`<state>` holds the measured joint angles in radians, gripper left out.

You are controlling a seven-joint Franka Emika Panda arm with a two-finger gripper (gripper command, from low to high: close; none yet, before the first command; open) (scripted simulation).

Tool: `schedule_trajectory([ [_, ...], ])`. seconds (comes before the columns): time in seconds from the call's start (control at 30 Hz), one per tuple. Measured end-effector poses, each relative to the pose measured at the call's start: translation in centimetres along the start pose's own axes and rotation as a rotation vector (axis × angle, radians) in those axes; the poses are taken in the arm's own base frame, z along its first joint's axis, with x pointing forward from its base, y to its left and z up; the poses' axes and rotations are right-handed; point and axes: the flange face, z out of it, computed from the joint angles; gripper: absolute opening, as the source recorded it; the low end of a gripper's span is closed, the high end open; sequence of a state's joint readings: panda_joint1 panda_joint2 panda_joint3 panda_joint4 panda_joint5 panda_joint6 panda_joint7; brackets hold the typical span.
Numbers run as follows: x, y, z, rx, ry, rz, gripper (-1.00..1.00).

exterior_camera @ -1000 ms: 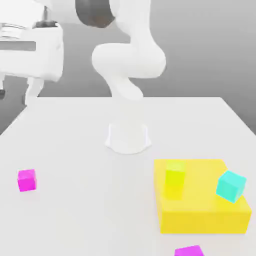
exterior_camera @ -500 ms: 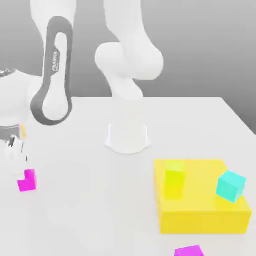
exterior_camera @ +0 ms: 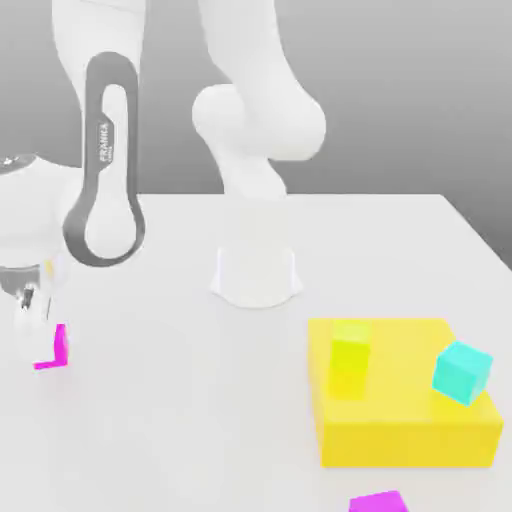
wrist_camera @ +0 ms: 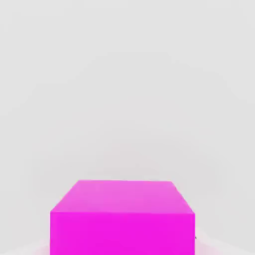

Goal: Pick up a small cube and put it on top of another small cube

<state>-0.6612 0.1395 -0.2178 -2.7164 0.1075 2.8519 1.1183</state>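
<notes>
Standing by the white table point(exterior_camera: 180, 420). The white Franka arm point(exterior_camera: 105, 170) reaches down at the exterior view's left, and its gripper point(exterior_camera: 32, 322) sits low over the table surface, right at the small bright magenta cube point(exterior_camera: 55, 348). From this side the gripper body covers part of the cube; only a magenta sliver shows on the gripper's right in the exterior view. The jaws are closed on the cube.

The hand view gives what the exterior view hides: the small bright magenta cube point(wrist_camera: 122, 216) seen close, its top face and one side face whole, lifted just off the white table point(wrist_camera: 124, 74).

The exterior view alone gives the rest of the layout. The small cyan cube point(exterior_camera: 462, 372) rests tilted on the far right corner of the big yellow block point(exterior_camera: 405, 425), well apart from the magenta cube, across the table. A yellow-green cube point(exterior_camera: 350, 352) stands upright on the same block, nearer its left edge. A second magenta piece point(exterior_camera: 377, 501) lies at the bottom edge of the exterior view, in front of the yellow block, partly cut off. The arm's round white base point(exterior_camera: 256, 272) stands mid-table behind the block.
</notes>
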Motion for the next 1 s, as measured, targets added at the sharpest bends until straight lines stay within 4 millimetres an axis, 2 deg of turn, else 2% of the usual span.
schedule_trajectory([
  [0.07, -3.2, -1.6, -1.4, 0.005, -0.007, -0.052, -1.0],
  [0.17, -11.8, -4.1, -3.3, 0.013, -0.019, -0.2, -1.0],
  [0.23, -17.3, -4.8, -4.6, 0.016, -0.026, -0.285, -1.0],
  [0.33, -25.4, -4.3, -6.5, 0.018, -0.035, -0.403, -1.0],
  [0.4, -30.8, -3.1, -7.8, 0.018, -0.038, -0.483, -1.0],
  [0.47, -36.2, -1.0, -9.0, 0.016, -0.039, -0.568, -1.0],
  [0.53, -41.1, 1.6, -10.2, 0.014, -0.038, -0.646, -1.0],
  [0.63, -47.5, 6.7, -11.8, 0.008, -0.031, -0.759, -1.0],
  [0.73, -52.8, 12.8, -13.2, 0.003, -0.018, -0.867, -1.0],
  [0.77, -54.4, 15.1, -13.6, 0.001, -0.012, -0.904, -1.0],
  [0.8, -55.3, 16.6, -13.5, 0.0, -0.006, -0.927, -1.0],
  [0.87, -56.0, 17.7, -12.1, 0.002, 0.002, -0.944, -1.0],
  [0.97, -56.1, 17.9, -9.1, 0.002, 0.002, -0.946, -1.0],
  [1.0, -56.1, 18.0, -8.1, 0.001, 0.0, -0.947, 1.0],
])
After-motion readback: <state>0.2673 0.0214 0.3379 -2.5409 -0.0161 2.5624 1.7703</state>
